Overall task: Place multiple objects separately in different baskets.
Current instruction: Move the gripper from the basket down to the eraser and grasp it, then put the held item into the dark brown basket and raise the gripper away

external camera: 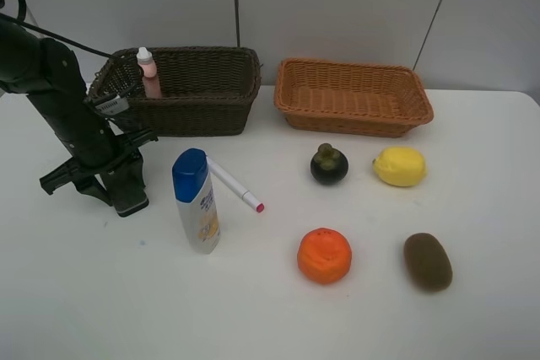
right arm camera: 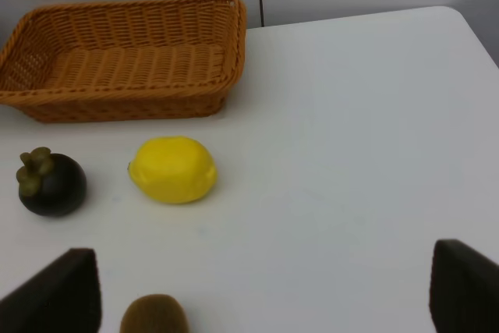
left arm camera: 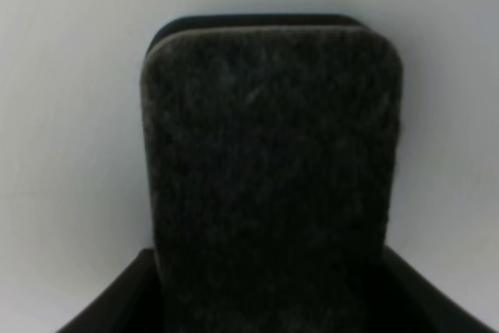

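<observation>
My left gripper (external camera: 125, 181) stands low over the table's left side, its jaws against both sides of the dark rectangular pad (external camera: 132, 195). In the left wrist view the pad (left arm camera: 273, 161) fills the picture between the fingers (left arm camera: 117, 306). The pink bottle (external camera: 149, 73) stands in the dark brown basket (external camera: 211, 90). The blue-capped white bottle (external camera: 197, 200) stands and the white pen (external camera: 234, 185) lies mid-table. The mangosteen (external camera: 329, 164), lemon (external camera: 399, 166), orange (external camera: 324, 255) and kiwi (external camera: 428, 261) lie to the right. My right gripper (right arm camera: 261, 294) is open and empty, high over the table's front right.
The light orange-tan basket (external camera: 353, 94) stands at the back right with nothing in it, and it also shows in the right wrist view (right arm camera: 117, 68). The mangosteen (right arm camera: 51, 183) and kiwi (right arm camera: 154, 314) show there too. A grey wall rises behind the table.
</observation>
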`<state>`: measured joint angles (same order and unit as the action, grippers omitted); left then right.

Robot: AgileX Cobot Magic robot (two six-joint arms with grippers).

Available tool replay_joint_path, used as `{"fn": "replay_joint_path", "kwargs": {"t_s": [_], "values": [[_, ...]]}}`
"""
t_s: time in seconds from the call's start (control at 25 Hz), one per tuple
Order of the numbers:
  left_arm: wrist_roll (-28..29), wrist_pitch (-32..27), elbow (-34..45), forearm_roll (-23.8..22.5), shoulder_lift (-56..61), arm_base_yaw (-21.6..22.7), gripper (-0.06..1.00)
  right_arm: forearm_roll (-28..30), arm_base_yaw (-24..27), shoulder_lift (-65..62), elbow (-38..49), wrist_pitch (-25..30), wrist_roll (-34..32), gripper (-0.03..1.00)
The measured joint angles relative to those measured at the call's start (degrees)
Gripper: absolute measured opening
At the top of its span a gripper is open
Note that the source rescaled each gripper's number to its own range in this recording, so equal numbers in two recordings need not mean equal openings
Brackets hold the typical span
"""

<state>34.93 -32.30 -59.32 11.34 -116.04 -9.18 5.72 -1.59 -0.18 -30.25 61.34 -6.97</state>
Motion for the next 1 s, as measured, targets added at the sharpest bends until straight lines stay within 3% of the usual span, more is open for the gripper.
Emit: {"fn": "replay_joint_path", "kwargs": {"t_s": [0.16,0.24,0.44,0.6,0.92,0.96,1.0], "values": [[-4.14,-6.45,-2.12,3.48,1.81,0.0,0.57,0.0,0.0,0.0,0.0,0.0,0.0,1.0],[-9.03,-10.45,-5.08,6.19,4.99,0.0,0.57,0.0,0.0,0.0,0.0,0.0,0.0,1.0],[-16.37,-11.95,-16.64,9.06,12.13,0.0,0.57,0.0,0.0,0.0,0.0,0.0,0.0,1.0],[-20.94,-10.36,-27.29,9.17,10.11,0.0,0.57,0.0,0.0,0.0,0.0,0.0,0.0,1.0],[-34.93,-0.01,-41.79,9.17,-4.61,0.0,0.58,0.0,0.0,0.0,0.0,0.0,0.0,1.0],[-36.14,0.24,-42.55,9.17,-6.72,0.0,0.62,0.0,0.0,0.0,0.0,0.0,0.0,1.0],[-36.55,0.29,-43.34,9.17,-8.63,0.0,0.74,0.0,0.0,0.0,0.0,0.0,0.0,1.0]]}}
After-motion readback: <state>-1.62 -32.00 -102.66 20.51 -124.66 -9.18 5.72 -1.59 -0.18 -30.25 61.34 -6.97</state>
